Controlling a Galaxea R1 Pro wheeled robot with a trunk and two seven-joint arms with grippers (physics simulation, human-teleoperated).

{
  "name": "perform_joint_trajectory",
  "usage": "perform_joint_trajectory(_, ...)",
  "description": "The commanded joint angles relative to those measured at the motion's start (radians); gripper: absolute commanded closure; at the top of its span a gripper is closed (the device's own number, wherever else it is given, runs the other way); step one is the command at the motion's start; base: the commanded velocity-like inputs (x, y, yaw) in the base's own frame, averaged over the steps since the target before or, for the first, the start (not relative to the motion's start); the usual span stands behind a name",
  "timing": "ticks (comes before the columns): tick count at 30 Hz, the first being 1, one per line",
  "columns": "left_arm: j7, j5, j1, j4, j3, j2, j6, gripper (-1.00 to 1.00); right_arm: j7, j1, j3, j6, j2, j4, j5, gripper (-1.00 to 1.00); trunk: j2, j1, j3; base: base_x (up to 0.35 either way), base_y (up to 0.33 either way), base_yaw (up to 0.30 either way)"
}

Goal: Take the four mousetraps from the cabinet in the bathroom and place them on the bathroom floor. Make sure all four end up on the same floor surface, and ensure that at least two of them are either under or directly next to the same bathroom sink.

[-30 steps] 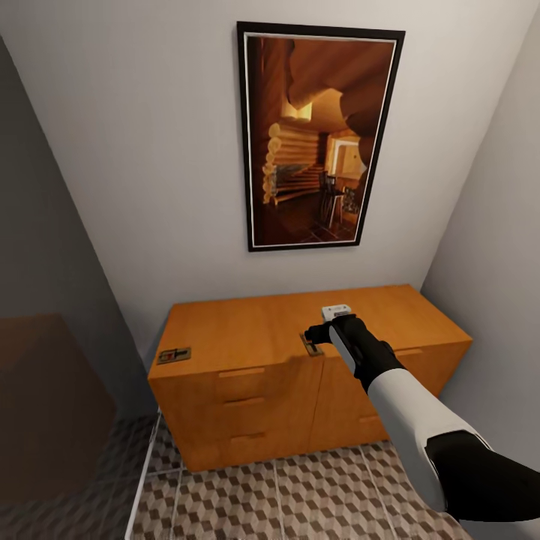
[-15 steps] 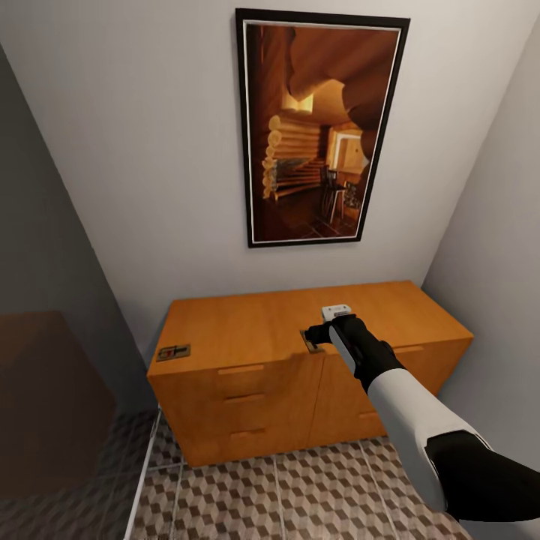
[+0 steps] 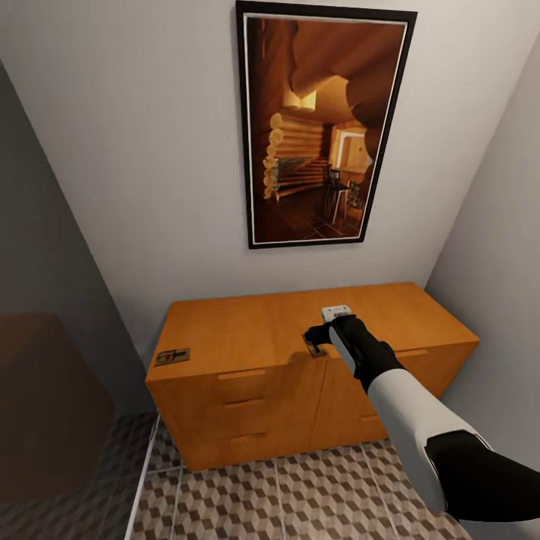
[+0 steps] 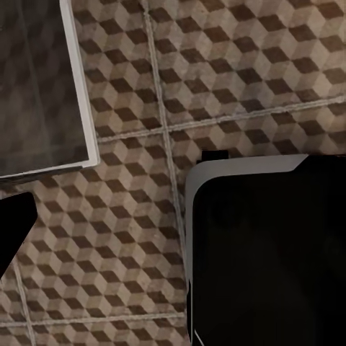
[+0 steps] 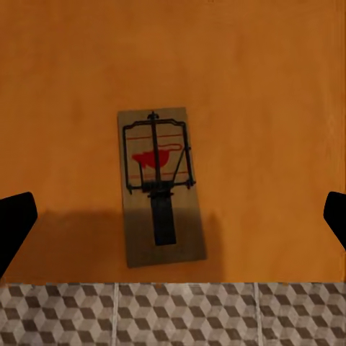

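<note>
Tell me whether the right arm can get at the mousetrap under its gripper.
Probably yes. The right gripper hovers open just above the mousetrap, which lies flat near the cabinet top's front edge, with nothing between the fingers and it.

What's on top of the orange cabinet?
Two mousetraps lie on the cabinet top: one at its front left corner, another near the front edge below the right gripper. The arm hides a bit of the top.

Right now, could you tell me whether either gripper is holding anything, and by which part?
Nothing is held. The right gripper hovers open over a mousetrap lying flat on the cabinet; its fingers stand apart on either side. The left wrist view faces bare bathroom floor.
</note>
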Motion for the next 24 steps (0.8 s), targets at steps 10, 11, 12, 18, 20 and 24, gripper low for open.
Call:
perform_joint_trajectory(10,0.005,-0.002,-0.002,0.004,-0.005,0.000,-0.007,-1.00,-0.005,-0.001,0.004,0.005,0.000,0.001,-0.004,-1.00,-0.002,0.001,-0.002,0.058,0.019,0.000)
perform_joint_trajectory(11,0.005,-0.002,-0.002,0.004,-0.005,0.000,-0.007,-1.00,-0.005,-0.001,0.004,0.005,0.000,0.001,-0.004,-1.00,-0.002,0.001,-0.003,0.010,0.003,0.000)
perform_joint_trajectory(12,0.005,-0.002,-0.002,0.004,-0.005,0.000,-0.007,-1.00,-0.005,-0.001,0.004,0.005,0.000,0.001,-0.004,-1.00,-0.002,0.001,-0.003,0.008,0.002,0.000)
perform_joint_trajectory(18,0.005,-0.002,-0.002,0.004,-0.005,-0.001,-0.007,-1.00,-0.005,-0.001,0.004,0.005,0.000,0.001,-0.004,-1.00,-0.002,0.001,-0.005,0.004,0.001,0.000)
perform_joint_trajectory(20,0.005,-0.002,-0.001,0.004,-0.005,-0.001,-0.007,-1.00,-0.005,-0.001,0.004,0.005,0.000,0.001,-0.004,-1.00,-0.002,0.001,-0.007,0.001,0.000,0.000)
perform_joint_trajectory(24,0.005,-0.002,-0.001,0.004,-0.005,-0.002,-0.007,-1.00,-0.005,-0.001,0.005,0.005,0.000,0.001,-0.004,-1.00,-0.002,0.001,-0.012,0.000,0.000,0.000)
